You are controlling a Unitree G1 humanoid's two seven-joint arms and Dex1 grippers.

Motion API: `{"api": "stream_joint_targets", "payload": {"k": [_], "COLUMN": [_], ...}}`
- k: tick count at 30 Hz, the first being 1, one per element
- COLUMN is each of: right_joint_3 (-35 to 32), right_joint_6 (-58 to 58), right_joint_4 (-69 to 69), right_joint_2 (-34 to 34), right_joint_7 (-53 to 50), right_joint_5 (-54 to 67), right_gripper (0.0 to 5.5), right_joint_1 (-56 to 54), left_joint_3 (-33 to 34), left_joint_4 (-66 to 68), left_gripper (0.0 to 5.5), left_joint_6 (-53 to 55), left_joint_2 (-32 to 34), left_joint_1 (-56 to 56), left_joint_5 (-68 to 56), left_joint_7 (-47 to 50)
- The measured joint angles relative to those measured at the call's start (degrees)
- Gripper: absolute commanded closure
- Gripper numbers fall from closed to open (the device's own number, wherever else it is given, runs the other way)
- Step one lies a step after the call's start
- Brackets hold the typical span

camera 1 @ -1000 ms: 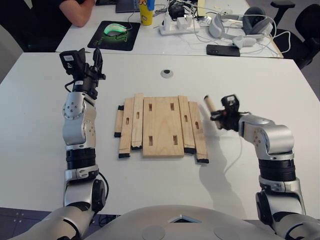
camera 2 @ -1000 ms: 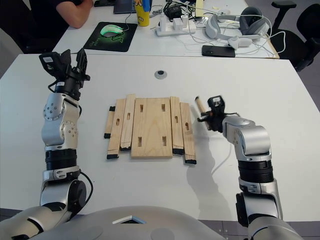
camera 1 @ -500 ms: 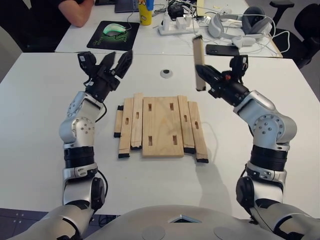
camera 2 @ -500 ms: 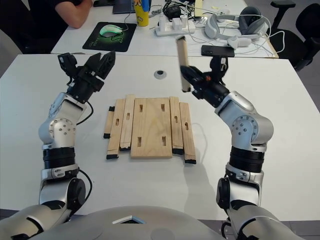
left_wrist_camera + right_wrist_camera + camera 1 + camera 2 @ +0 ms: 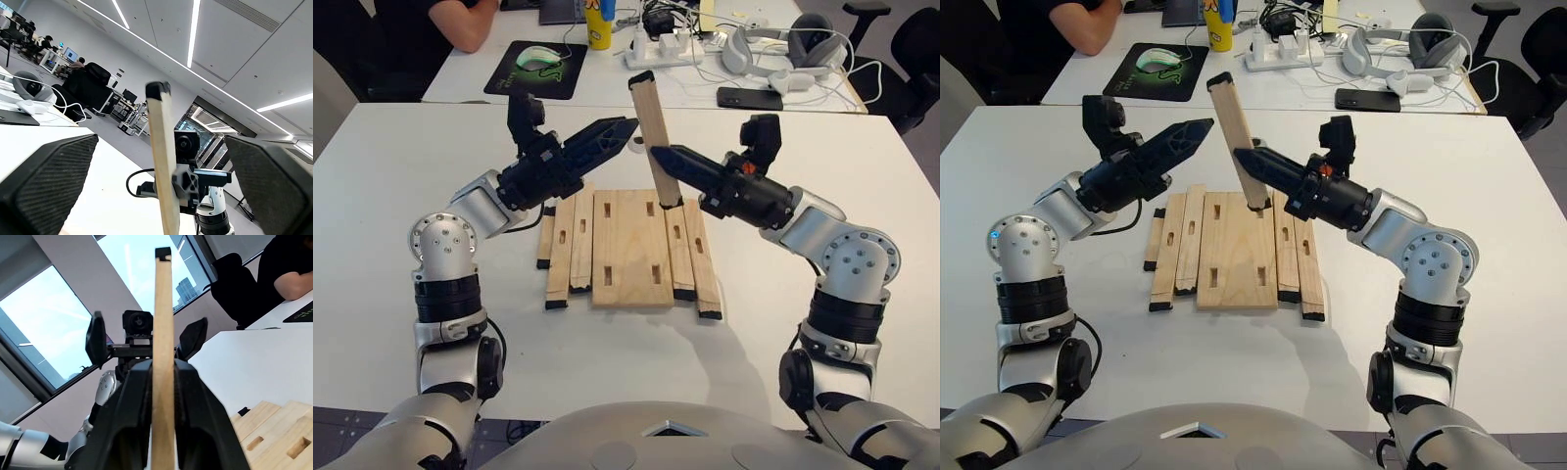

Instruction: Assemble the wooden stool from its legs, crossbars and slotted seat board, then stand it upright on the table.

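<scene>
The slotted seat board (image 5: 631, 250) lies flat at mid-table. Slotted wooden bars lie on both sides of it: left bars (image 5: 564, 250) and right bars (image 5: 691, 250). My right gripper (image 5: 658, 157) is shut on a wooden leg (image 5: 651, 132) with a black cap, held nearly upright and tilted above the board's far edge. In the right wrist view the leg (image 5: 163, 308) rises between the fingers (image 5: 134, 401). My left gripper (image 5: 612, 132) is open, pointing at the leg from the left, close but apart. The left wrist view shows the leg (image 5: 164, 161) between its wide-spread pads (image 5: 49, 181).
The white table (image 5: 391, 245) has free room left, right and in front of the parts. A second desk behind holds a mouse pad (image 5: 530, 67), a phone (image 5: 751, 97), headphones (image 5: 773, 54) and cables. A person sits at that desk.
My right arm lifted the leg from the table's right side and swung it up over the board's far edge. My left arm swung across from a raised pose towards the leg.
</scene>
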Motion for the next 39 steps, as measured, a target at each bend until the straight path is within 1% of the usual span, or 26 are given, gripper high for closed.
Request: {"api": "stream_joint_targets", "payload": {"k": [6,11,19,20,21,25,26,31,38,39], "right_joint_3": [3.0,3.8,4.7,4.7,4.7,4.7,4.7,5.3,6.4,6.5], "right_joint_6": [0.0,-0.6,-0.9,-0.9,-0.9,-0.9,-0.9,-1.0,-1.0,-1.1], "right_joint_4": [-1.5,-1.8,-3.7,-3.7,-3.8,-3.8,-3.8,-4.1,-5.1,-5.1], "right_joint_2": [-1.6,-2.1,-5.8,-6.0,-6.2,-6.7,-6.8,-8.1,-10.5,-10.6], "right_joint_7": [2.0,2.5,5.2,5.2,5.2,5.2,5.3,5.7,7.8,8.0], "right_joint_5": [0.4,0.5,1.6,1.8,2.0,2.8,3.1,3.9,3.9,3.9], "right_gripper": [5.08,5.08,5.08,5.08,5.08,5.08,5.08,5.08,5.08,5.08], "right_joint_1": [1.7,2.6,5.7,5.8,5.8,5.8,5.8,5.8,7.5,7.6], "left_joint_3": [-1.3,-2.8,-1.2,-1.3,-1.4,-2.7,-3.1,-3.8,-4.2,-4.2], "left_joint_4": [-1.0,-3.0,-3.4,-3.4,-3.6,-5.5,-5.9,-6.4,-7.9,-7.9], "left_gripper": [0.73,1.36,2.31,2.57,2.70,3.21,3.26,4.05,4.99,5.05], "left_joint_6": [3.4,5.7,5.4,5.4,5.5,5.9,6.0,6.0,4.9,4.7], "left_joint_2": [0.0,0.4,2.2,2.2,2.2,2.4,2.4,2.7,2.8,2.8], "left_joint_1": [0.1,1.8,2.3,2.3,2.5,3.9,4.5,5.4,5.7,5.8], "left_joint_5": [-1.8,-2.8,-3.4,-3.4,-3.5,-3.6,-3.7,-3.5,-3.1,-3.1], "left_joint_7": [0.2,-0.5,-1.0,-1.1,-1.5,-2.5,-2.6,-2.7,-3.1,-3.1]}}
